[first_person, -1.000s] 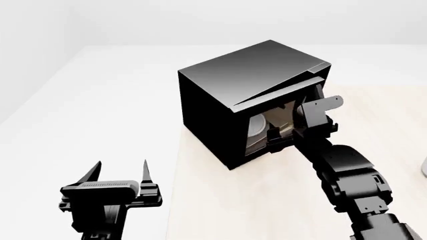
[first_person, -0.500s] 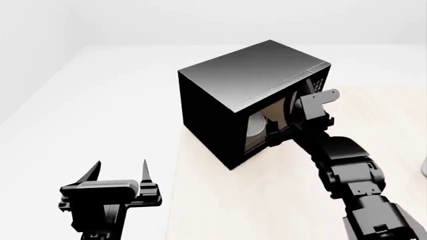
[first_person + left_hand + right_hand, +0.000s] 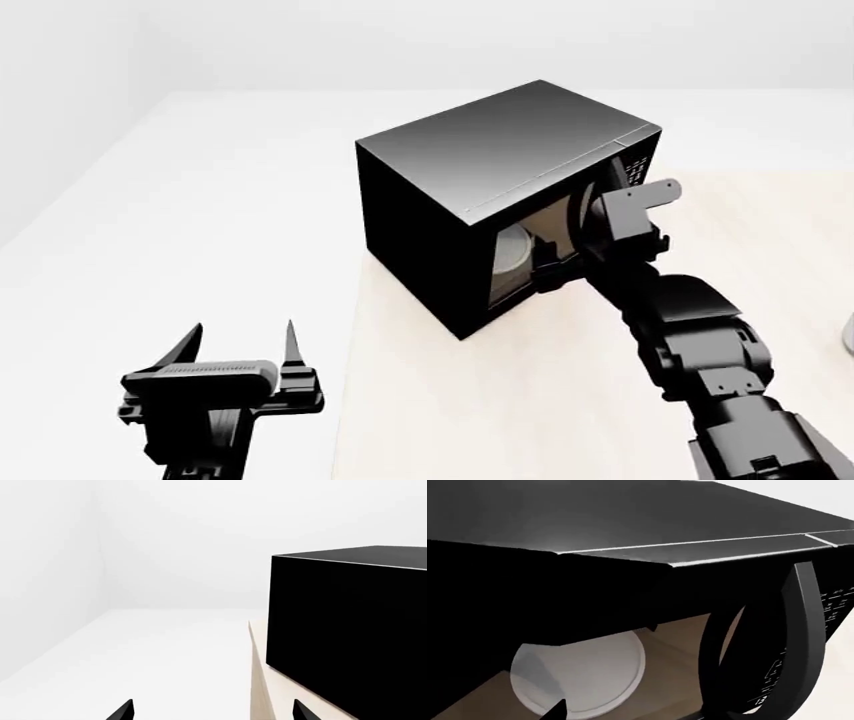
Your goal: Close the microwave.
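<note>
Here the right pincer, its state impossible to tell, pressed the microwave door; slipping off could leave it ajar. Left pincer stood apart.

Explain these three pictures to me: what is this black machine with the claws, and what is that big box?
These are simulator renders of a two-armed robot. The wide picture comes from a camera on its head, looking down over both arms; the other two come from cameras near each gripper.

The big black box is a microwave standing on a pale table. The robot is meant to close it. The right gripper is up against the door, which looks nearly shut. Its own camera shows the curved handle and the white plate through the window. Whether that gripper is open or shut I cannot tell.

The left gripper hangs open off to the side, holding nothing. Its camera sees only the microwave's plain side.
</note>
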Motion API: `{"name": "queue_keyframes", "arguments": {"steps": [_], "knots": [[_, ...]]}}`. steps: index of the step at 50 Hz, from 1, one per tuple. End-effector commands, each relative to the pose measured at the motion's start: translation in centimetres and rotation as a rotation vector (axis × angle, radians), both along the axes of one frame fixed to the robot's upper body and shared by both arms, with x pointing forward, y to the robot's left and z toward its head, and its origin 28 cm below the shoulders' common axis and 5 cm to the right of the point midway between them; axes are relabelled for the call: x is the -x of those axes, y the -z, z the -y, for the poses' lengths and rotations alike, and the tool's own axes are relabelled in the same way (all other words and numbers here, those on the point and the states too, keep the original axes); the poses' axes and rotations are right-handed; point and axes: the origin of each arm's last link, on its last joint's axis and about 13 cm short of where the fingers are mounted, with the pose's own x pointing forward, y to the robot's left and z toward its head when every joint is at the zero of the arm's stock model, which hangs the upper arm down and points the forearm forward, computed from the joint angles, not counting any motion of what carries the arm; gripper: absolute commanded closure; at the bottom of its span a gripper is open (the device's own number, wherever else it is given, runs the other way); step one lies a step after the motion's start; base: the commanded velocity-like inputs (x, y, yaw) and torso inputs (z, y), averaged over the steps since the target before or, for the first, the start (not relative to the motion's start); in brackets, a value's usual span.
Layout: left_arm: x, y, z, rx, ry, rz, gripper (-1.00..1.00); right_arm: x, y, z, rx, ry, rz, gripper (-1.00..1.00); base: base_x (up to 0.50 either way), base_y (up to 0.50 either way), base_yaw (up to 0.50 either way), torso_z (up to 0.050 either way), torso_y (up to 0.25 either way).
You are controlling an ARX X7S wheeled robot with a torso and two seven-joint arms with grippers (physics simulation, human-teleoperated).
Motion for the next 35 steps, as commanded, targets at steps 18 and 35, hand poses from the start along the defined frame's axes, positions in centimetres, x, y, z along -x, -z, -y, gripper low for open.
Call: {"name": "queue_keyframes", "arguments": {"steps": [18, 35], "knots": [[0.0, -0.1, -0.1, -0.001, -0.003, 0.005, -1.00, 5.4, -1.8, -2.3, 0.047, 0.053, 0.184, -1.00, 0.00, 0.00, 0.00, 0.000, 0.000], [0.0, 0.0, 0.0, 0.001, -0.001, 0.002, -1.00, 10.4, -1.4, -4.1, 0.065, 0.046, 0.267, -1.00, 0.00, 0.00, 0.00, 0.000, 0.000]]}}
